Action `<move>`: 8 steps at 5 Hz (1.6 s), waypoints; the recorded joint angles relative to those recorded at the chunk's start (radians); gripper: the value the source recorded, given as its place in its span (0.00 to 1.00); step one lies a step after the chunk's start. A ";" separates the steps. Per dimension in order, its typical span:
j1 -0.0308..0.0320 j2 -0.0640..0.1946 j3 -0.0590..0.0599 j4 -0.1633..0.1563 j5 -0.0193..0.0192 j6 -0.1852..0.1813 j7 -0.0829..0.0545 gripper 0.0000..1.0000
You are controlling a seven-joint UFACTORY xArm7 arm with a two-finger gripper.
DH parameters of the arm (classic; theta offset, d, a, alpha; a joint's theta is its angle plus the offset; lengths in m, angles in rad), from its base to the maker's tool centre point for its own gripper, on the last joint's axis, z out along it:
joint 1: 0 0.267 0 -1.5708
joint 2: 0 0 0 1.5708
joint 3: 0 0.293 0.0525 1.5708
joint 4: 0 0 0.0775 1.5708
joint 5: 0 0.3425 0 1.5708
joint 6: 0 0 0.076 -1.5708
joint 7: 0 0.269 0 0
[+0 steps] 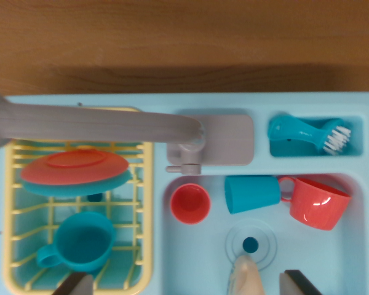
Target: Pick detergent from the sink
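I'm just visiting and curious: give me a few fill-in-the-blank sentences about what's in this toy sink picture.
1. The brush lies in its own compartment, at the top ____ of the wrist view.
2. The red plate sits in the ____ rack.
3. In the basin, a blue cup lies between a red cup and a red ____.
4. The mug in the rack is ____.

Missing words: right; yellow; mug; blue

Up top, a wooden counter (184, 37) fills the far part of the wrist view, warm brown with fine grain running across. A darker shadow band lies along it, just beyond the pale blue unit. Light is soft and even.
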 joint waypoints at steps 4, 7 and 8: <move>-0.0117 0.011 -0.016 -0.124 -0.0153 -0.113 -0.006 0.00; -0.0204 0.018 -0.027 -0.217 -0.0268 -0.199 -0.010 0.00; -0.0204 0.018 -0.027 -0.217 -0.0268 -0.199 -0.010 0.00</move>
